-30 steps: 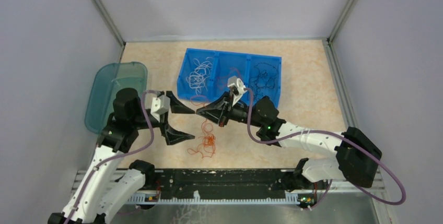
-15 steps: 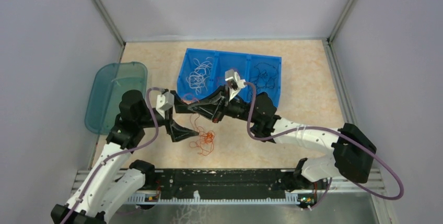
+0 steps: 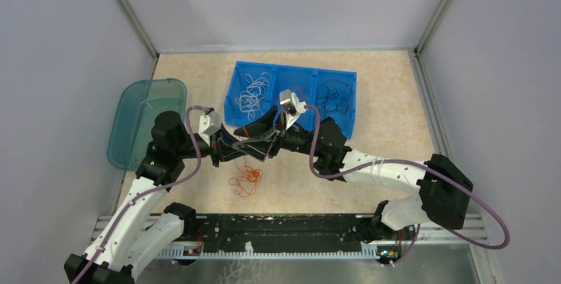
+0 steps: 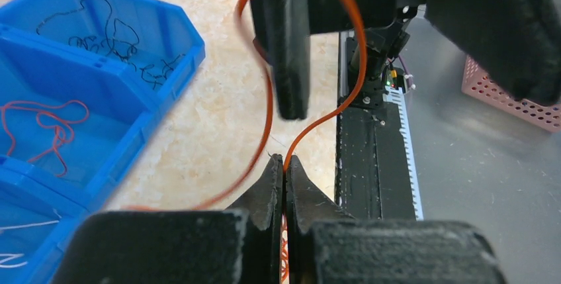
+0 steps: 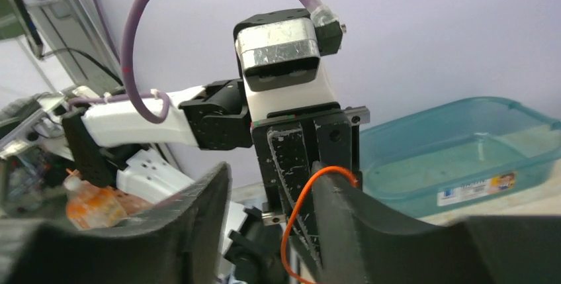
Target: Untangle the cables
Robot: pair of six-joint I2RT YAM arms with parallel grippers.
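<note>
In the left wrist view my left gripper is shut on a thin orange cable. That strand arches up and over one finger of my right gripper. In the right wrist view my right gripper stands open, with the orange cable hooked over its right finger and not pinched. From above, both grippers meet at mid-table: left gripper, right gripper. A tangle of orange cables lies on the table just below them.
A blue three-compartment bin behind the grippers holds white cables, red ones and black ones. A teal translucent tub sits at the left wall. The black rail runs along the near edge.
My left gripper swung in and shut on the orange strand. My right gripper opened and let go its pinch. The orange tangle shifted slightly left.
</note>
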